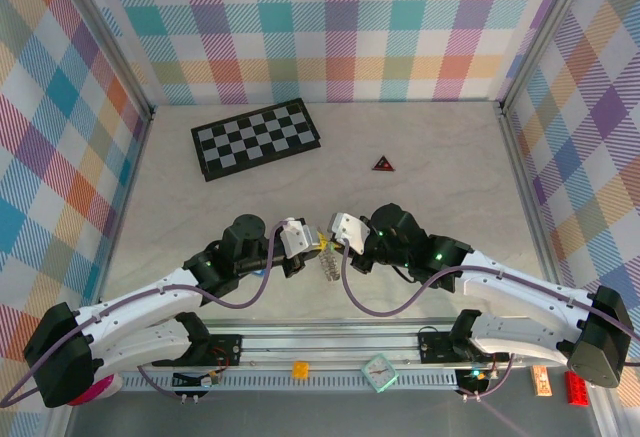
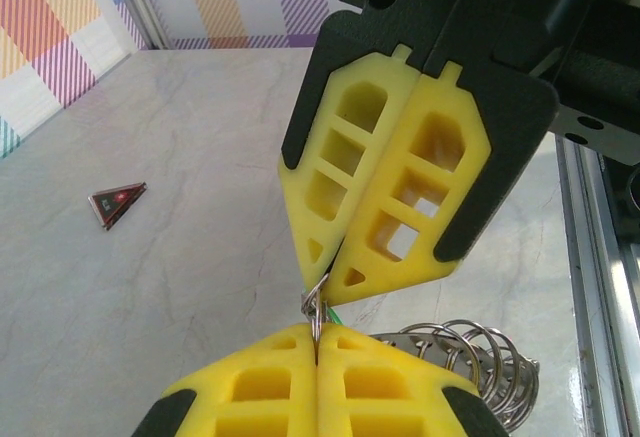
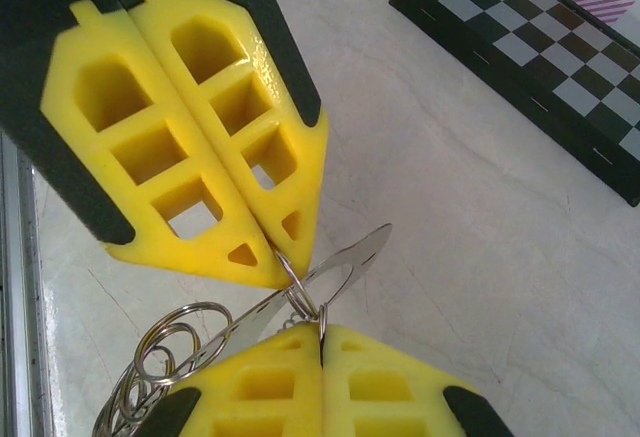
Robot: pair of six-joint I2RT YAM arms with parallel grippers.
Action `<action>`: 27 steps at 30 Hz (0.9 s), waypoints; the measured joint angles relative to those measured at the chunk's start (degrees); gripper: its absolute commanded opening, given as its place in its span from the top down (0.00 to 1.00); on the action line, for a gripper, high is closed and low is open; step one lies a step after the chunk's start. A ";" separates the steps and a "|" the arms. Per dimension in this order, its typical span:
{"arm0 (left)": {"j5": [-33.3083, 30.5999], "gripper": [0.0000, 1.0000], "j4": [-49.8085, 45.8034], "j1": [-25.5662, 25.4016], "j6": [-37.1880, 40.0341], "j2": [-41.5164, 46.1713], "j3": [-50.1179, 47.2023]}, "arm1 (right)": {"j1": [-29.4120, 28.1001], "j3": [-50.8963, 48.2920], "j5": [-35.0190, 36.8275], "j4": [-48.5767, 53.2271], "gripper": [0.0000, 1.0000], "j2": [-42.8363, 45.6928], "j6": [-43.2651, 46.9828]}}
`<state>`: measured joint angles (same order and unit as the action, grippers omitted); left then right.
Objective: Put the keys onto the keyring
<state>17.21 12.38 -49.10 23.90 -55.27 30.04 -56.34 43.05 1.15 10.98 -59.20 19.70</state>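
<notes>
Left hand (image 2: 316,335) and right hand (image 3: 322,332) clench the keyring (image 2: 480,352) tip-to-tip, apparently steadying it for threading; key (image 3: 350,257) juts toward 2 o'clock.

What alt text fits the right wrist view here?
Two shut yellow-fingered grippers, the right gripper below and the left gripper above, meet tip to tip, pinching the keyring, whose linked rings dangle lower left. A silvery key blade juts out beside them; a checkerboard lies beyond.

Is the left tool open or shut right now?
Shut: the left tool's yellow fingers press together with no gap, pinching a thin metal ring at the tips.
</notes>
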 measured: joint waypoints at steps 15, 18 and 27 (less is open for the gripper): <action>-1.92 1.00 -0.15 -0.26 -0.04 0.17 -0.28 | 0.00 0.00 3.52 0.31 1.00 0.28 -1.27; -1.92 1.00 -0.15 -0.26 -0.04 0.17 -0.28 | 0.00 0.00 2.54 0.46 1.00 0.50 -1.31; -1.92 1.00 -0.15 -0.28 -0.26 0.17 -0.28 | 0.00 0.00 0.28 0.46 1.00 0.00 -1.33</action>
<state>15.29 12.23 -49.39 23.64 -55.09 29.76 -56.34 43.05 1.43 11.44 -59.20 18.37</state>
